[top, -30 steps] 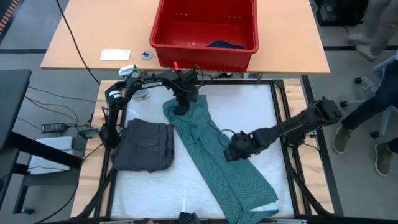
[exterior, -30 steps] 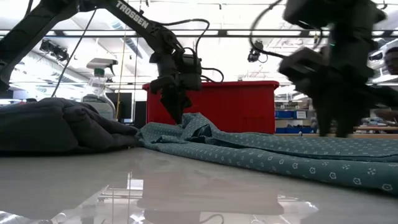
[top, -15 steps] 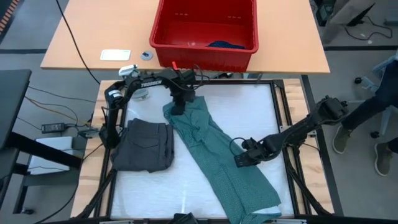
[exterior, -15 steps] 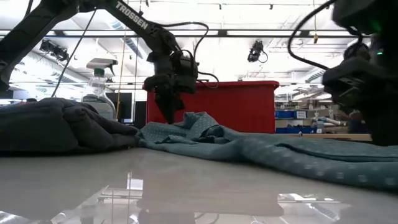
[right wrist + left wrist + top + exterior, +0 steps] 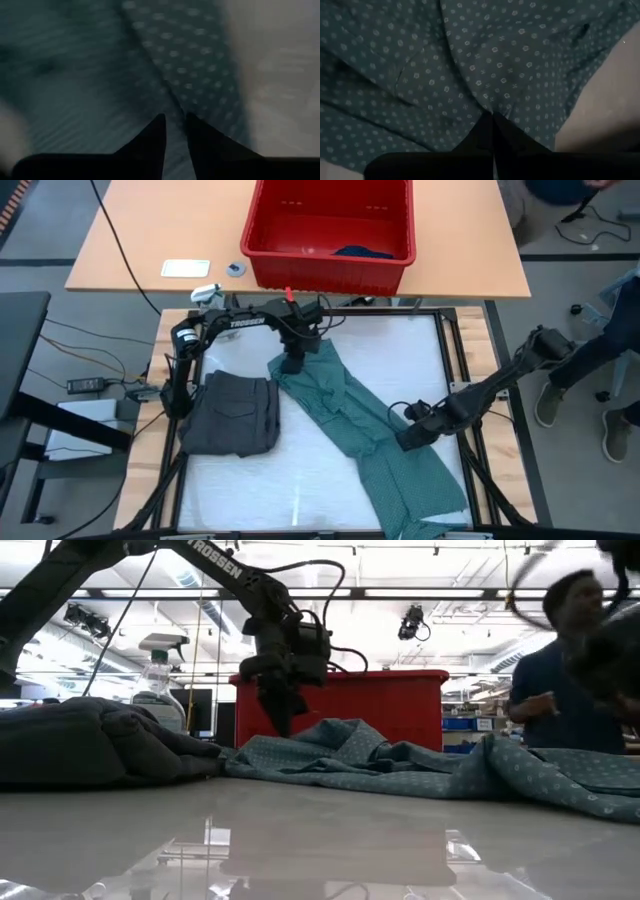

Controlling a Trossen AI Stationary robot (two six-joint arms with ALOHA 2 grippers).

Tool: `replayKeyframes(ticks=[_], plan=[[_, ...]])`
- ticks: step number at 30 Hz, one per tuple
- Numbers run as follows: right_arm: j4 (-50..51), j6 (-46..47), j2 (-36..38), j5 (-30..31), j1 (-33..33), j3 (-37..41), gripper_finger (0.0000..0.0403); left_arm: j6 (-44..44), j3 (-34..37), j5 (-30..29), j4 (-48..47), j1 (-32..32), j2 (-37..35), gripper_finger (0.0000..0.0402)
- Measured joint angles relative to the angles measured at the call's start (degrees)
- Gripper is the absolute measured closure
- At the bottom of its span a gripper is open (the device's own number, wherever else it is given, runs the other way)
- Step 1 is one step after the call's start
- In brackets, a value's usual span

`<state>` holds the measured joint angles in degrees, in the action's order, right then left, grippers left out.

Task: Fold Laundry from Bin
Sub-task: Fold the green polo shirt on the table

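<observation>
A long teal dotted garment point(image 5: 350, 420) lies slanting across the white table, from the far middle to the near right. My left gripper point(image 5: 292, 363) is shut on its far end. My right gripper point(image 5: 410, 440) is closed on its right-hand edge, about halfway along. In the low view the cloth point(image 5: 400, 765) lies in rumpled waves and my left gripper point(image 5: 283, 725) points down into it. A folded dark grey piece point(image 5: 232, 412) rests flat at the left. The red bin point(image 5: 328, 225) stands on the wooden table beyond, with a blue piece point(image 5: 362, 252) inside. My left gripper pinches the garment's far end point(image 5: 490, 102) between its two shut fingers, coming steeply from above. The cloth puckers into small creases at the fingertips. The rest of the garment lies on the table. My right gripper pinches a raised fold at the garment's right-hand edge point(image 5: 172, 97), with the fingers slanting down from the table's right. One layer or several, I cannot tell. The cloth rises to a low peak point(image 5: 490, 745) there, and both sides of it trail on the table.
A person point(image 5: 560, 670) stands beyond the table's right side. A white card point(image 5: 186, 268) and a small round thing point(image 5: 236, 269) lie on the wooden table left of the bin. Bare white table point(image 5: 400, 350) shows at the far right.
My right gripper has gone toward the table's right and near edges, dragging the garment's middle with it. The garment now spreads farther to the right. My left gripper has shut on the far end and shifted slightly right, and that end has stayed near the far edge.
</observation>
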<state>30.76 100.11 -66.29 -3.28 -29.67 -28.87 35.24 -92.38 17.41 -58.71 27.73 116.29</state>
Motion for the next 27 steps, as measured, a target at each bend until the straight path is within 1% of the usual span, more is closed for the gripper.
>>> replayKeyframes(ticks=[2,7,10,11,13,17,22,23,27], plan=[[-2.23,-1.02,2.06,1.67,0.00,-1.22,0.0309,0.00,0.00,-0.05,1.16,0.23,0.00,0.0401],[-2.77,-3.05,5.73,5.20,0.50,-5.01,0.0289,-0.12,0.00,-0.42,3.05,1.49,0.00,0.0401],[-5.19,-4.03,5.53,11.04,2.38,-5.58,0.0287,0.34,0.00,-0.46,3.53,1.79,0.00,0.0401],[-6.46,-4.81,4.63,13.44,3.65,-5.58,0.0286,0.85,0.00,-0.37,3.47,1.76,0.00,0.0401],[-10.20,-7.79,1.98,15.48,6.93,-5.58,0.0286,2.25,0.00,0.13,3.18,1.73,0.00,0.0401],[-23.80,-16.63,-5.93,14.75,14.71,-5.58,0.0286,3.36,0.00,0.24,3.20,1.70,0.00,0.0401],[-35.57,-19.25,-15.76,15.27,22.34,-5.58,0.0286,3.39,0.00,-0.94,3.11,2.87,0.00,0.0401],[-38.56,-19.67,-17.53,14.92,23.68,-5.58,0.0286,3.41,0.00,-1.19,3.03,3.31,0.00,0.0401],[-50.81,-20.64,-23.71,10.04,28.04,-5.58,0.0286,5.30,0.00,-1.31,2.69,5.61,0.00,0.0401]])
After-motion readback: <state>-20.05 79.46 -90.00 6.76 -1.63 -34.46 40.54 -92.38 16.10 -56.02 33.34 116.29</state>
